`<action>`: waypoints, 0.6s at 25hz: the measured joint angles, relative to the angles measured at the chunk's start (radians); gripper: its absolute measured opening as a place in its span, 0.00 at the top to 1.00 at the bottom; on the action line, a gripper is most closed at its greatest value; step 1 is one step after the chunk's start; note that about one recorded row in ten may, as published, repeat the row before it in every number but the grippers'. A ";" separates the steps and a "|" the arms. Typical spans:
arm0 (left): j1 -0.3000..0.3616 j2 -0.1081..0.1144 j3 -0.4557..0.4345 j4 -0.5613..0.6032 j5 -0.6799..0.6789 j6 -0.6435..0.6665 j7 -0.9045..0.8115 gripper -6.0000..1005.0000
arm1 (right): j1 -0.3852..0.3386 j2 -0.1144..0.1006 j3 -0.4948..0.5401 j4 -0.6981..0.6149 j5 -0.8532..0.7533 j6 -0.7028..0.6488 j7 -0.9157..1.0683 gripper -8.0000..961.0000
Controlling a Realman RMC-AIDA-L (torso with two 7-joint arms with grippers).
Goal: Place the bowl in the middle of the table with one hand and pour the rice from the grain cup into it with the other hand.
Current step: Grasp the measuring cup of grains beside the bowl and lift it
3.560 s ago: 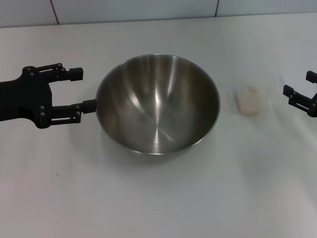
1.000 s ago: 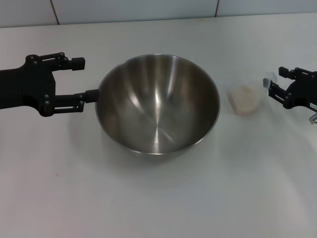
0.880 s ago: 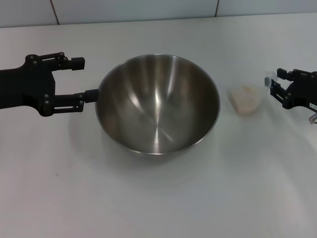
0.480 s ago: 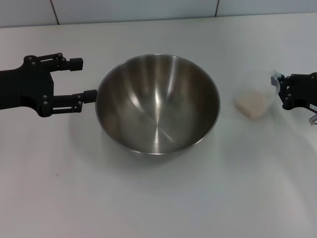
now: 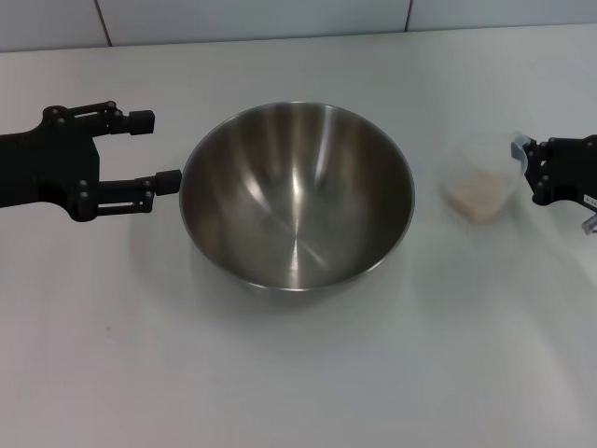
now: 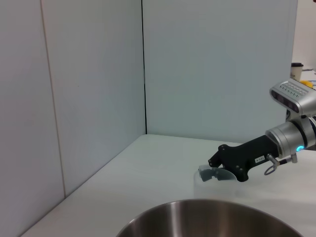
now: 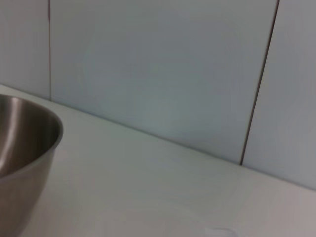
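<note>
Bowl: the bowl (image 5: pixel 297 194) stands upright in the middle of the table (image 5: pixel 298 373), empty and shiny inside.
Left gripper: the left gripper (image 5: pixel 147 149) sits beside the bowl's left rim with its fingers spread; the lower fingertip (image 5: pixel 168 178) is just at the rim, though contact is hard to judge, and nothing is held.
Cup: the cup (image 5: pixel 483 187) is right of the bowl, well apart from it, with the rice (image 5: pixel 476 198) heaped low inside.
Right gripper: the right gripper (image 5: pixel 524 168) is at the cup's right edge and appears pressed onto its rim; in the left wrist view the clear rim sits at the fingertips (image 6: pixel 213 163).
Backdrop: a pale panelled wall (image 7: pixel 163 69).
</note>
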 joint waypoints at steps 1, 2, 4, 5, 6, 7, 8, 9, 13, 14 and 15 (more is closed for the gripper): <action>0.000 0.000 0.000 0.000 0.000 0.000 0.000 0.22 | 0.001 0.001 0.002 0.001 0.008 0.000 -0.013 0.98; 0.000 0.000 -0.002 0.000 0.000 0.000 0.000 0.23 | 0.001 0.002 0.003 0.002 0.027 0.000 -0.034 0.98; 0.000 -0.001 -0.002 0.000 0.000 0.000 0.000 0.23 | -0.003 0.004 -0.001 0.010 0.086 -0.001 -0.091 0.98; 0.000 -0.001 -0.002 0.000 0.000 0.000 0.000 0.23 | -0.004 0.004 -0.003 0.017 0.123 -0.005 -0.124 0.98; 0.000 -0.001 -0.002 0.000 0.000 0.000 0.000 0.23 | -0.005 0.005 -0.006 0.027 0.159 -0.011 -0.156 0.98; 0.000 -0.002 -0.003 0.000 0.000 0.000 0.000 0.23 | -0.005 0.004 -0.006 0.036 0.186 -0.021 -0.179 0.98; 0.000 -0.003 -0.004 0.000 0.000 -0.001 -0.001 0.23 | -0.004 0.004 -0.007 0.043 0.206 -0.031 -0.196 0.98; 0.000 -0.003 -0.005 0.000 0.000 -0.001 -0.002 0.23 | -0.003 0.003 -0.006 0.048 0.215 -0.040 -0.203 0.98; 0.000 -0.005 -0.006 0.000 0.000 -0.001 -0.005 0.23 | 0.006 0.004 0.002 0.048 0.225 -0.065 -0.221 0.98; 0.000 -0.005 -0.006 0.000 0.000 -0.001 -0.005 0.23 | 0.010 0.004 0.002 0.046 0.230 -0.075 -0.226 0.98; 0.000 -0.005 -0.006 0.000 0.000 -0.001 -0.005 0.23 | 0.012 0.004 0.000 0.045 0.239 -0.087 -0.229 0.98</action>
